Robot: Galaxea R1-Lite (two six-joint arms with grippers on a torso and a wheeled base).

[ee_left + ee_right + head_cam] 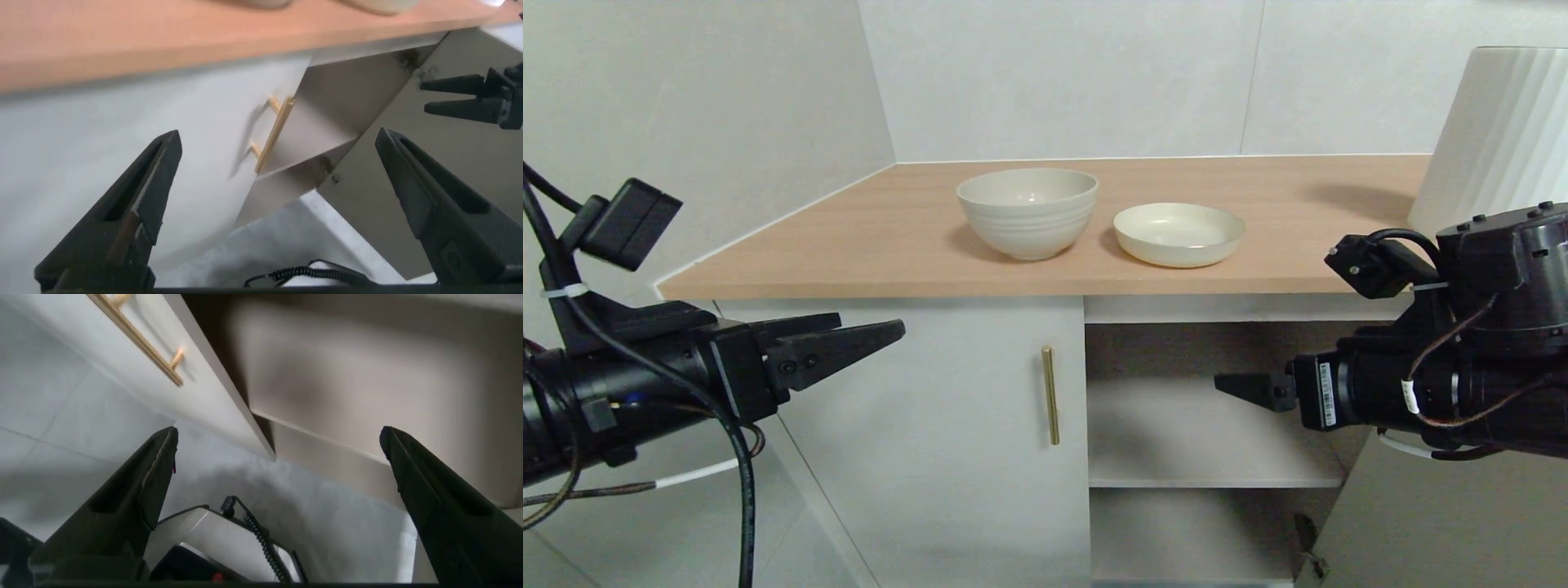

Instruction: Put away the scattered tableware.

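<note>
**Item 1.** Deep bowl point(1027, 211), cream with ribbed sides, upright on the wooden table point(849, 245), left of centre and set back from the front edge.

**Item 2.** Shallow dish point(1178, 233), cream, upright on the same table just right of the deep bowl. A narrow gap lies between them.

**Item 3.** Left claw point(872, 325), black, held below the table edge in front of the closed cabinet door point(931, 441), left of its handle. The left wrist view shows its fingers spread wide with nothing between them.

**Item 4.** Right claw point(278, 433), black, level with the open compartment point(1209, 359) under the shallow dish, at its right side. Its fingers are spread wide and it carries nothing.

**Markings.** Small white barcode sticker point(1326, 394) on the right arm behind the claw. The print is too small to read.

**Surroundings.**
- Brass bar handle point(1051, 396), vertical, at the closed door's right edge.
- White shelf point(1209, 441) inside the open compartment, with a lower bay beneath it.
- Opened door panel point(1421, 531) at the lower right, hinge showing.
- Tall white ribbed object point(1503, 139) standing at the table's right end, well apart from the dishes.
- Pale panelled walls behind and to the left.
</note>
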